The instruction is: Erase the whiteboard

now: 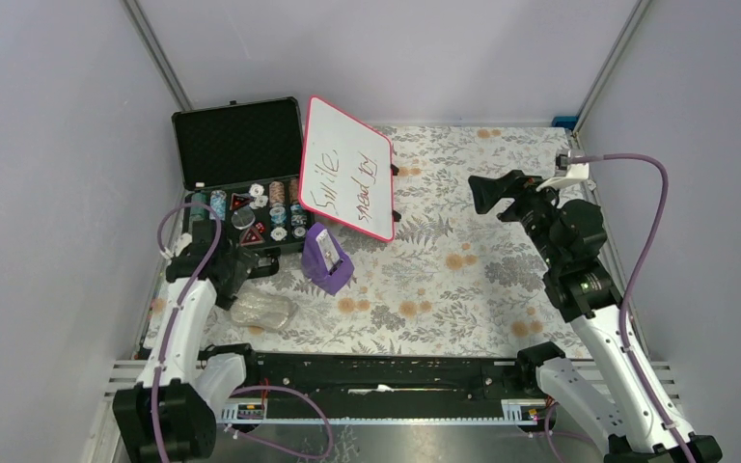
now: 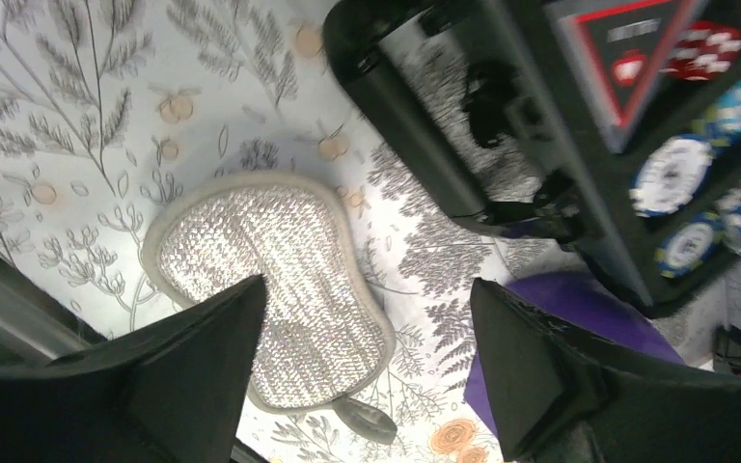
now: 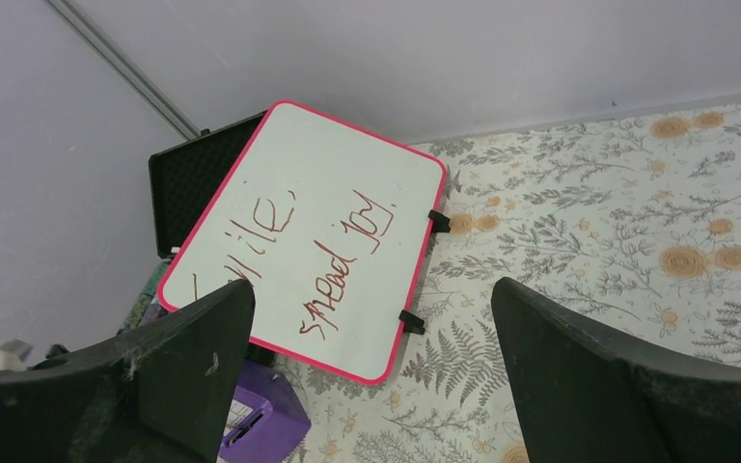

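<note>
Left gripper [image 2: 367,289]: lower frame, jaws spread, empty, above the pad; right gripper [image 3: 373,289]: likewise spread, empty
1. Whiteboard [image 1: 347,169]: upper left of top view, propped tilted against the case, handwriting on it. We judge it light, stiff, slick-faced, apt to slide; we would brace its red rim
2. Black case [image 1: 236,140]: open
3. Silvery pad [image 2: 280,241]: looks soft, lies flat
</note>
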